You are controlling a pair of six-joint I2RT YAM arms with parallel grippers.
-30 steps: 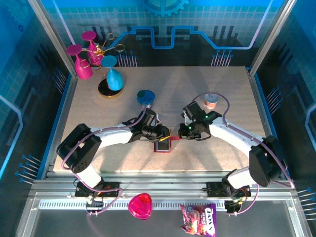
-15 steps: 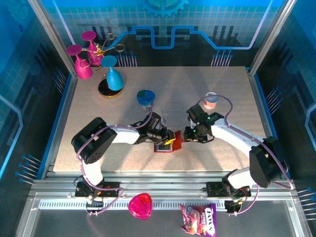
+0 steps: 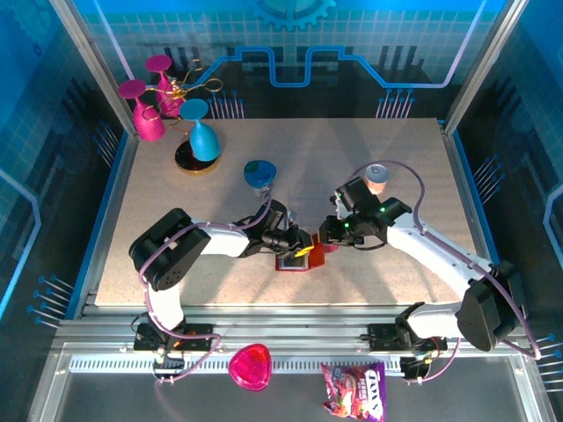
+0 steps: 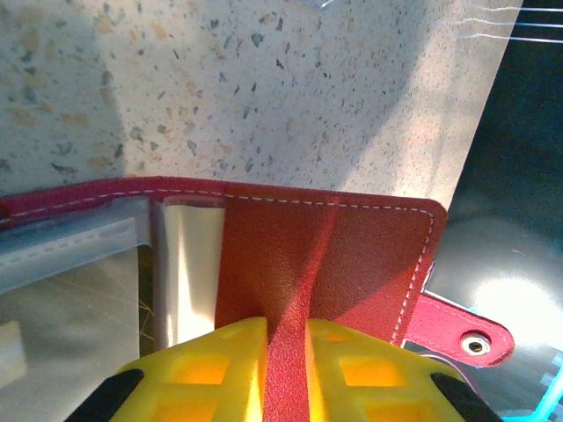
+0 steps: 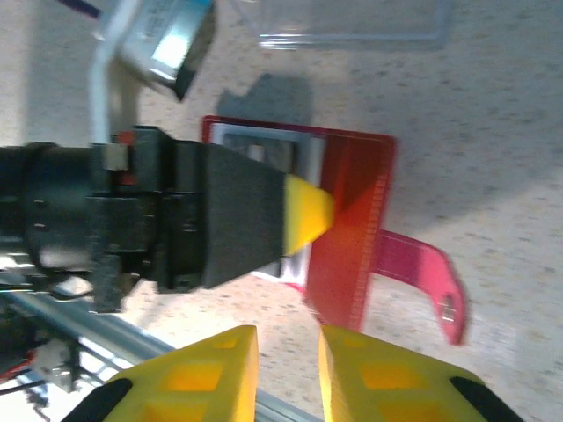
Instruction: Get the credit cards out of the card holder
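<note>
The card holder [image 3: 290, 260] lies open near the table's front middle, dark red with pale grey inner pockets [image 4: 70, 264]. One red flap [image 4: 334, 255] stands raised, and my left gripper [image 4: 286, 352] is slightly open over it, yellow fingers at the leather. Its snap tab [image 4: 466, 330] sticks out to the right. In the top view the left gripper [image 3: 301, 251] sits right on the holder. My right gripper [image 5: 286, 369] hovers just right of the card holder [image 5: 352, 220], jaws a little apart with bare table between them; from above the right gripper [image 3: 327, 236] is beside the flap. The credit cards are hidden.
A clear plastic rectangle [image 5: 343, 22] lies just beyond the holder. A blue cup [image 3: 259, 173] and a small pinkish cup [image 3: 376, 176] stand mid-table. Pink and blue goblets [image 3: 163, 101] are at the back left. A pink heart dish [image 3: 251, 367] and a sweets bag [image 3: 354, 389] lie off the front edge.
The holder's right flap has been lifted and my left gripper has come down to it. My right gripper has opened, let the flap go and drawn slightly away.
</note>
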